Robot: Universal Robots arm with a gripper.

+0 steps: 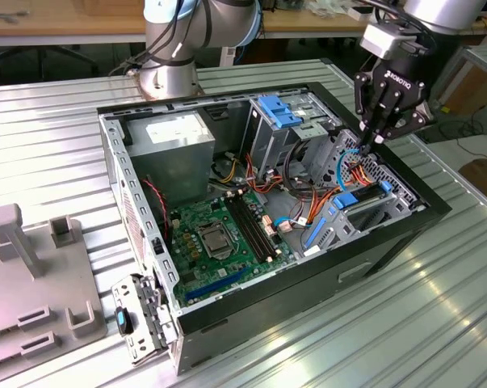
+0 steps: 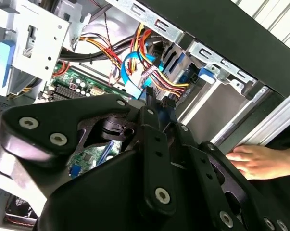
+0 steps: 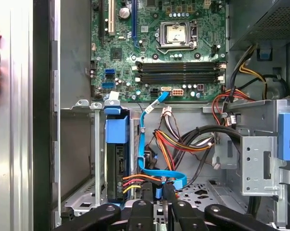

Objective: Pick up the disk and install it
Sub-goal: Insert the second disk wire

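while the arm bends over the open computer, this is how things stand:

arm: the grey arm [image 1: 178, 32] stands on the surface [image 1: 57, 137] behind the computer case [image 1: 388, 242]. it reaches across the top of the exterior view, and its wrist points down at the corner of the case on the exterior view's right.

pincer: the black pincer [image 1: 371, 136] points straight down into the case. its fingers [image 3: 170, 195] are drawn close together at the tips, right at the blue flat cable [image 3: 159, 166] and the bunch of red, yellow and orange wires [image 3: 183, 144]. i cannot tell if it grips the cable or only touches it.

disk: the disk [image 3: 117, 163] already sits in its bay at the edge of the case, dark body standing on its side with a bright blue rail on top. it is just beside the pincer tips. wires plug into its end.

motherboard: the green board [image 1: 219, 234] lies flat in the middle of the case, well apart from the pincer.

hand: a person's hand [image 2: 255, 161] rests on the metal table beside the case, near the disk bay.
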